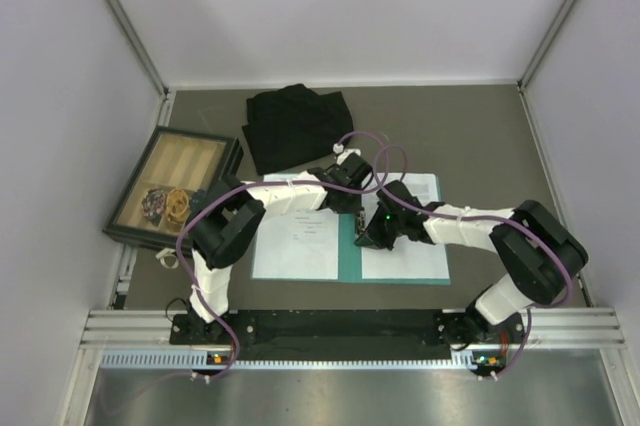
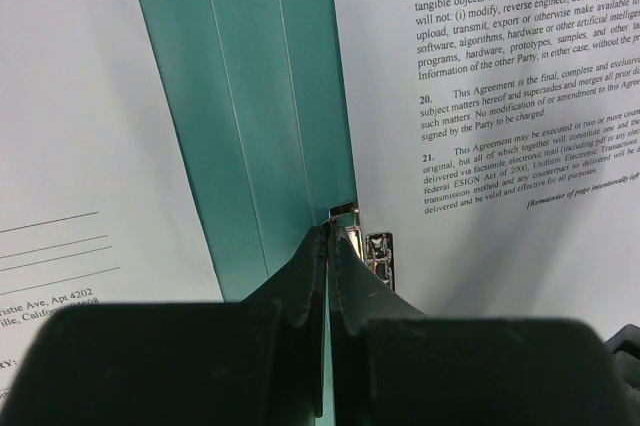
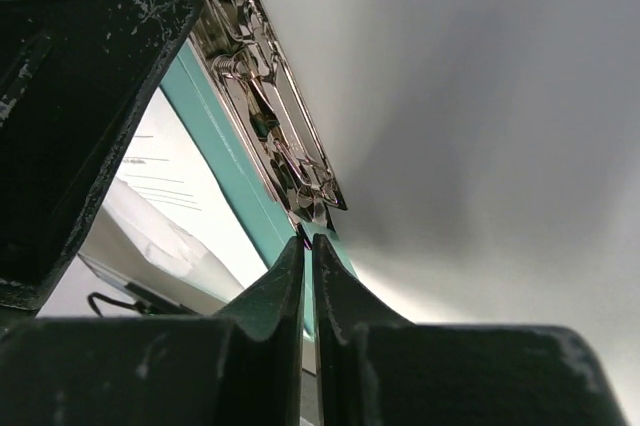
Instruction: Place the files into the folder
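Observation:
The teal folder (image 1: 349, 246) lies open on the table. One white sheet (image 1: 295, 241) covers its left half and a second sheet (image 1: 405, 246) its right half. In the left wrist view the teal spine (image 2: 260, 96) runs between the two sheets (image 2: 80, 96) (image 2: 480, 96). My left gripper (image 2: 333, 236) is shut, its tips against the far end of the metal clip (image 2: 378, 256). My right gripper (image 3: 308, 243) is shut, its tips at the near end of the same clip (image 3: 275, 116), beside the right sheet (image 3: 480, 96). In the top view the grippers (image 1: 345, 201) (image 1: 368, 236) meet over the spine.
A black cloth (image 1: 295, 126) lies behind the folder. A dark-framed wooden tray (image 1: 175, 186) with rubber bands sits at the left. Pale walls close in the left, right and back sides.

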